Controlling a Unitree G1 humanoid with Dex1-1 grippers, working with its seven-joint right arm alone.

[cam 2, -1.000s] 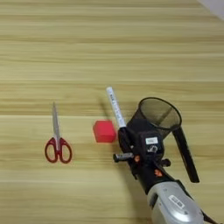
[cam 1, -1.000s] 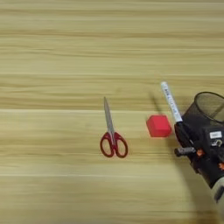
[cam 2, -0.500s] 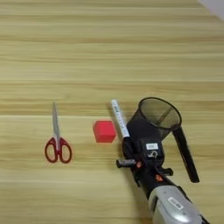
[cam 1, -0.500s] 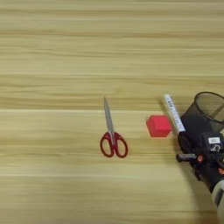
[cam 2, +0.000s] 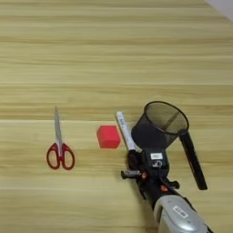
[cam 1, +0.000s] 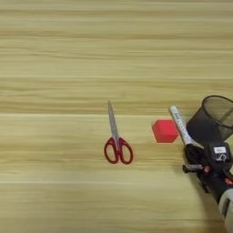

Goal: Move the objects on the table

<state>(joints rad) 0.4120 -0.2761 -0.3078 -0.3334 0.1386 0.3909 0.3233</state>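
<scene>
At the near right of the tabletop [cam 2: 113, 54], the robot's silver forearm [cam 2: 179, 220] reaches in from the bottom edge, its black pincer [cam 2: 133, 157] sitting over the near end of the slim white marker [cam 2: 124, 132]. The marker's near end vanishes under the pincer head, so whether the fingers are clenched on it or released cannot be told.

With the red cube [cam 2: 108, 136] as the landmark: the white marker lies just beside the cube's right side, running away from the robot and leaning slightly left, its far tip a little beyond the cube's far edge. Whether marker and cube touch cannot be made out.

Right of the cube, past the marker, a black mesh cup [cam 2: 159, 125] is tipped with its round open mouth turned up and to the right. Through the mesh and the mouth only the cup's own wall and wood grain show; nothing can be seen inside it. The cup's long black handle sticks out, running from the rim's right side toward the robot.

Well to the left of the cube rest red-handled scissors [cam 1: 117, 139], closed, handles nearer the robot, blades pointing away.

Beyond the cube the streaky light-tan boards stretch to the far edge.
</scene>
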